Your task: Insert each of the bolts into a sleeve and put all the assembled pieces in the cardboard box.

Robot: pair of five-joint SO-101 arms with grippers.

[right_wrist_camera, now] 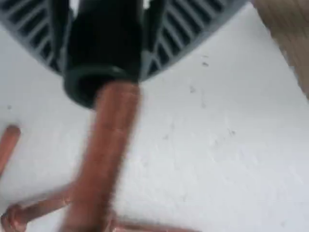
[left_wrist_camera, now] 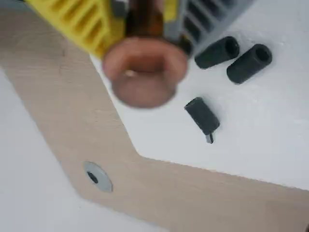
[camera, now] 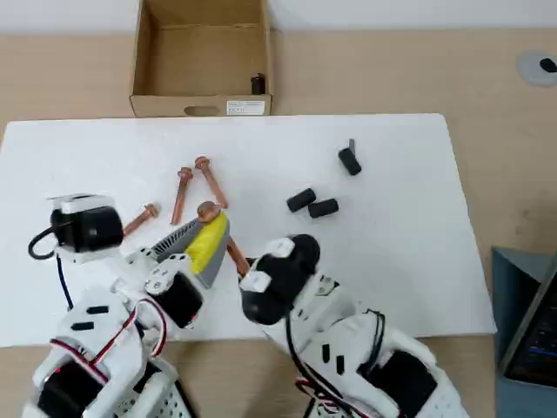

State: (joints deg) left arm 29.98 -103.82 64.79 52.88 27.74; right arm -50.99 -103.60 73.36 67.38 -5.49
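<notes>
While the cardboard box (camera: 200, 105) holds one dark piece (camera: 258, 84), left pincer (left_wrist_camera: 145, 14) grips bolt (left_wrist_camera: 145, 72), right pincer (right_wrist_camera: 104, 24) sleeve (right_wrist_camera: 99, 63).

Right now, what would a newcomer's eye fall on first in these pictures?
Near the front edge of the white mat the arms meet: the left arm's jaws are shut on a copper bolt whose shaft enters a black sleeve held in the right arm's jaws. Beyond them three loose bolts and three sleeves lie on the mat, and the cardboard box at the back holds one dark piece.
</notes>
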